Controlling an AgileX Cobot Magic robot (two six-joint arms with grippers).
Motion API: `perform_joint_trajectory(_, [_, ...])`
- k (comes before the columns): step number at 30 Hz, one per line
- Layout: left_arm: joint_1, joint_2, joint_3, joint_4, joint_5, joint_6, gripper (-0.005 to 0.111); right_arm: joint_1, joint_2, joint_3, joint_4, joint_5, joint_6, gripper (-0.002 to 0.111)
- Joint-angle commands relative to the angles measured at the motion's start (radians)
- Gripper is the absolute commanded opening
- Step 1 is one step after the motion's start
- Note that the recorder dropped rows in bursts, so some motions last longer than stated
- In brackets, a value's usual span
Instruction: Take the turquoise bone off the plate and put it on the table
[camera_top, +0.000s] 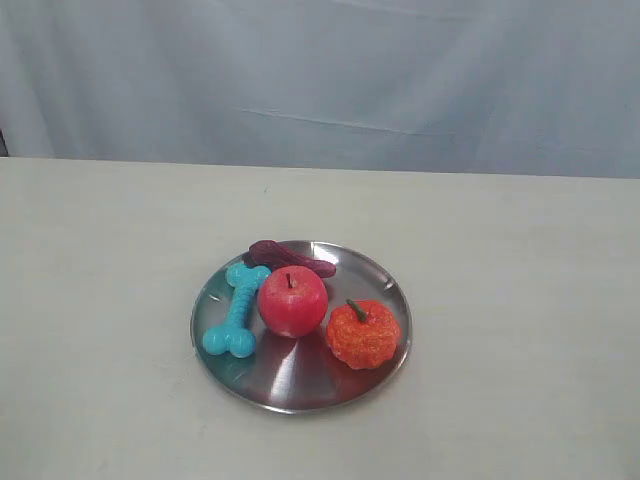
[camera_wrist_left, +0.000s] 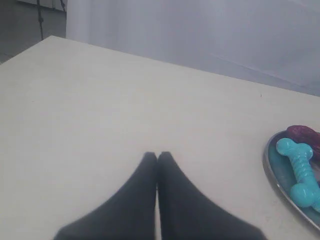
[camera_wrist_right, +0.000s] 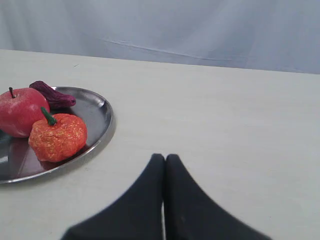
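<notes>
The turquoise bone (camera_top: 236, 310) lies on the left part of the silver plate (camera_top: 290, 385), next to a red apple (camera_top: 292, 300). In the left wrist view the turquoise bone (camera_wrist_left: 300, 171) shows at the picture's edge on the plate (camera_wrist_left: 272, 165). My left gripper (camera_wrist_left: 157, 156) is shut with nothing in it, over bare table (camera_top: 100, 300) well away from the plate. My right gripper (camera_wrist_right: 165, 158) is also shut and empty, over the table beside the plate (camera_wrist_right: 102, 117). Neither gripper appears in the exterior view.
An orange pumpkin (camera_top: 363, 334) and a dark maroon piece (camera_top: 285, 257) share the plate with the apple. A pale curtain (camera_top: 320, 70) hangs behind the table's far edge.
</notes>
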Motion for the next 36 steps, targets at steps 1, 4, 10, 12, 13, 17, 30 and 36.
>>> perform_joint_trajectory(1, [0.001,-0.001,0.003,0.0,-0.005,-0.002,0.0,-0.005,-0.006,0.003,-0.009,-0.004,-0.004,0.0])
perform_joint_trajectory(4, [0.001,-0.001,0.003,0.0,-0.005,-0.002,0.0,-0.005,-0.006,0.003,-0.009,-0.004,-0.004,0.0])
perform_joint_trajectory(10, [0.001,-0.001,0.003,0.0,-0.005,-0.002,0.0,-0.005,-0.006,0.003,-0.009,-0.004,-0.004,0.0])
perform_joint_trajectory(12, [0.001,-0.001,0.003,0.0,-0.005,-0.002,0.0,-0.005,-0.006,0.003,-0.009,-0.004,-0.004,0.0])
perform_joint_trajectory(13, [0.001,-0.001,0.003,0.0,-0.005,-0.002,0.0,-0.005,-0.006,0.003,-0.009,-0.004,-0.004,0.0])
perform_joint_trajectory(17, [0.001,-0.001,0.003,0.0,-0.005,-0.002,0.0,-0.005,-0.006,0.003,-0.009,-0.004,-0.004,0.0])
perform_joint_trajectory(30, [0.001,-0.001,0.003,0.0,-0.005,-0.002,0.0,-0.005,-0.006,0.003,-0.009,-0.161,-0.004,0.0])
perform_joint_trajectory(36, [0.001,-0.001,0.003,0.0,-0.005,-0.002,0.0,-0.005,-0.006,0.003,-0.009,-0.365,-0.004,0.0])
